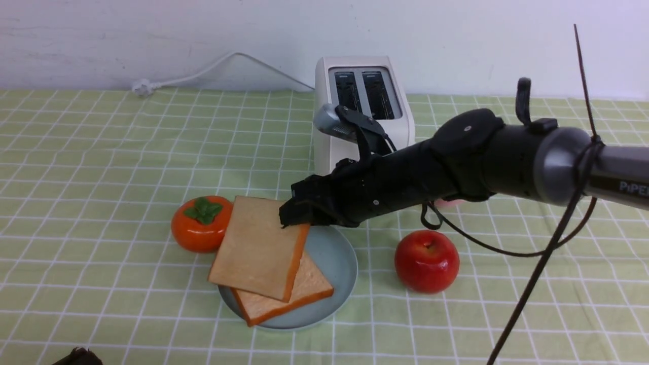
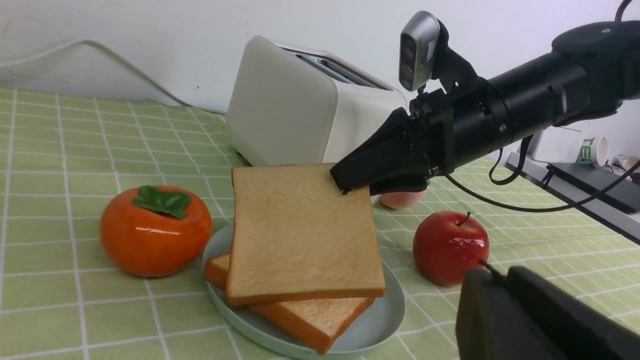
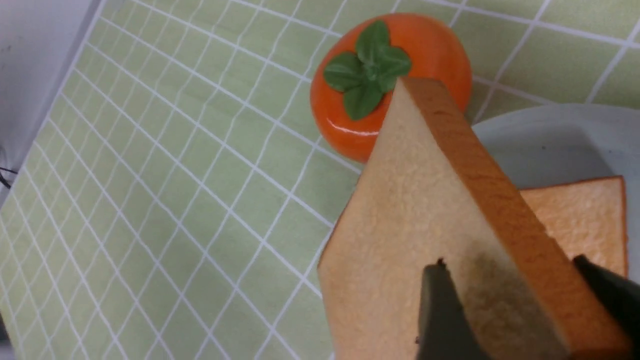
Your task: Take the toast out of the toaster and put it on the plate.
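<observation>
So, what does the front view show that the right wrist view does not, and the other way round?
Only the front view: the toaster with no toast sticking out of its slots, a white cord, the red apple and much of the right arm.
Only the right wrist view: the two fingers of the right gripper on either side of the upper toast slice; whether they press it, I cannot tell.
Both: the upper slice leaning over the lower slice on the plate, with the orange persimmon beside the plate.

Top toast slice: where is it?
Front view, centre: the top slice lies tilted on the other slice on the plate, beside the persimmon, one corner in the right tool.
</observation>
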